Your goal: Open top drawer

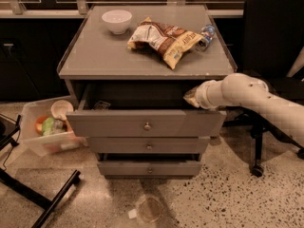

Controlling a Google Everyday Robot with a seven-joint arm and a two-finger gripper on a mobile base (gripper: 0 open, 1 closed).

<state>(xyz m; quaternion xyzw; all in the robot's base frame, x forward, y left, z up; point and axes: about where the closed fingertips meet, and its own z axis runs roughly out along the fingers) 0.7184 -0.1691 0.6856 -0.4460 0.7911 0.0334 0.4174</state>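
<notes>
The top drawer (118,124) is a wide grey drawer with one small round metal knob (147,126). It stands pulled out from the cabinet, with its dark inside showing above the front. A small dark item (101,105) lies inside at the left. My gripper (191,98) is at the tip of the white arm (247,96), which comes in from the right. The gripper sits over the right end of the open drawer, just under the cabinet top.
Two similar grey drawers (148,146) sit below, the lowest (148,168) pulled out slightly. On the cabinet top are a white bowl (117,21), a chip bag (164,39) and a bottle (205,34). A clear bin (47,129) stands left, an office chair (270,42) right, and a clear cup (149,208) lies on the floor.
</notes>
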